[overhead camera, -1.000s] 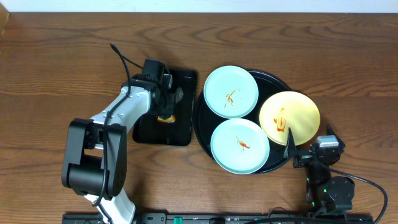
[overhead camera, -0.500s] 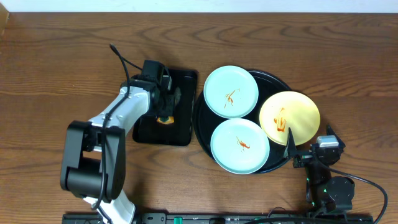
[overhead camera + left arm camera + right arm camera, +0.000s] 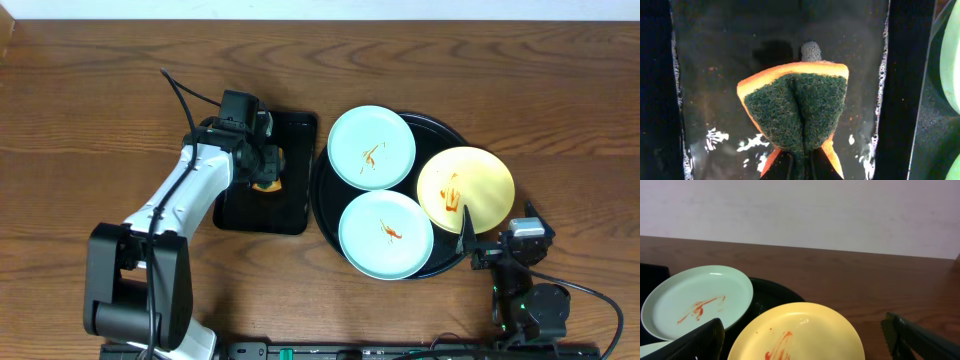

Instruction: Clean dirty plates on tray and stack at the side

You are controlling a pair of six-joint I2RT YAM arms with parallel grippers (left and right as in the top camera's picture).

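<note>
Three dirty plates lie on the round black tray [image 3: 446, 128]: a mint one at the back [image 3: 371, 147], a mint one at the front [image 3: 386, 235] and a yellow one on the right [image 3: 465, 189], each with an orange-red smear. My left gripper [image 3: 266, 166] is shut on an orange sponge with a green scouring face [image 3: 799, 111], held over the small rectangular tray [image 3: 720, 75]. My right gripper [image 3: 805, 341] is open and empty at the front right, the yellow plate [image 3: 805, 332] and the back mint plate [image 3: 697, 302] ahead of it.
The rectangular black tray [image 3: 292, 205] with wet suds stands left of the round tray. Dark wood tabletop [image 3: 90, 110] spreads to the left, back and far right [image 3: 570, 130]. A pale wall [image 3: 800, 210] rises behind the table.
My left gripper has lifted and shifted slightly toward the back with the sponge. The right arm and the plates have not moved.
</note>
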